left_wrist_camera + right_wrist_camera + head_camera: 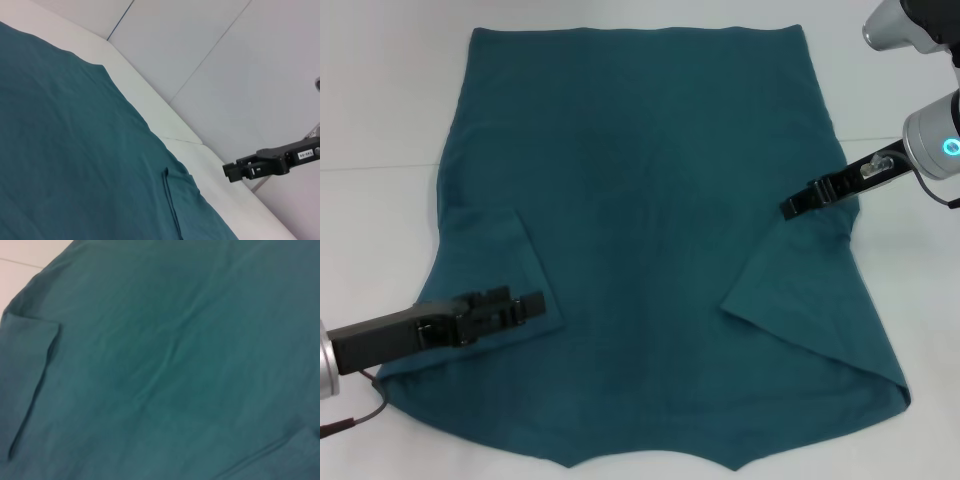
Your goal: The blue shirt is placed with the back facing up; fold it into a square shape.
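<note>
The blue shirt [650, 200] lies spread flat on the white table [380, 100], with both sleeves folded inward onto the body. My left gripper [535, 303] hovers over the folded left sleeve near the shirt's lower left. At the shirt's right edge, by the folded right sleeve, my right gripper [788, 207] is partly open and empty. The left wrist view shows the shirt [75, 150] with a sleeve fold, and the right gripper [227, 172] just beyond the cloth's edge. The shirt [175, 365] fills most of the right wrist view.
Bare white table surface [165, 115] surrounds the shirt at the left and far side. The shirt's lower edge reaches the near side of the head view. A cable [350, 420] trails from the left arm.
</note>
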Tool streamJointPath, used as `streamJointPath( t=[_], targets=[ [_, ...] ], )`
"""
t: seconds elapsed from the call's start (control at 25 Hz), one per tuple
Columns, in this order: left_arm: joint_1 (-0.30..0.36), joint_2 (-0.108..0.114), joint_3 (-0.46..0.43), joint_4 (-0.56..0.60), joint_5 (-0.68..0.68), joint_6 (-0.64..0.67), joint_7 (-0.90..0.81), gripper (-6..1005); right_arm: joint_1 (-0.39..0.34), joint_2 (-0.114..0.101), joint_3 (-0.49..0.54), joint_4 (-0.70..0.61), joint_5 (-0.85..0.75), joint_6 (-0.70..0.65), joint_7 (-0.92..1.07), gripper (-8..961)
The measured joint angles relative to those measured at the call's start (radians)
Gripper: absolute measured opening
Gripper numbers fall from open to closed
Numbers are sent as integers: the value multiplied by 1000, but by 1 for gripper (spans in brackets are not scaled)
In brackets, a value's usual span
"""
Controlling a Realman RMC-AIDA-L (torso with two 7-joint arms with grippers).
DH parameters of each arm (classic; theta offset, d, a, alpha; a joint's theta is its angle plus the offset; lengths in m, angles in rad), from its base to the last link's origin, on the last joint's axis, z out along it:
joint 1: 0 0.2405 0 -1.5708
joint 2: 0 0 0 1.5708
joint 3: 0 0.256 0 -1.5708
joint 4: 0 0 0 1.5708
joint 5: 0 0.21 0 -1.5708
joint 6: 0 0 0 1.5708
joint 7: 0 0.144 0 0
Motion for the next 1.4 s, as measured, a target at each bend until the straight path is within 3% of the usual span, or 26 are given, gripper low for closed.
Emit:
streamJointPath(
  t=[0.2, 0.32, 0.4, 0.64, 0.8, 1.12, 1.4],
  targets=[
    [1, 4, -5, 4, -2, 0, -57, 816, -7, 8, 45, -29, -8, -66, 11, 416],
    [2, 17, -52, 8, -2, 13, -202, 816, -19, 3, 156, -21, 52, -171, -3, 450],
    [8, 40, -120, 10, 18, 61, -370, 816, -42, -1, 209, -16, 116, -234, -10, 451],
    [24, 63, -187, 49, 144, 97, -552, 817, -93, -22, 250, 22, 264, -305, -10, 453],
    [36, 71, -225, 71, 213, 97, -583, 816, -96, -46, 251, 77, 302, -310, -10, 548],
    [43, 77, -295, 72, 306, 40, -618, 816, -96, -49, 252, 83, 300, -313, -6, 764],
    [49, 76, -293, 32, 314, -58, -618, 813, -98, -48, 254, 83, 300, -314, -10, 761]
  ],
)
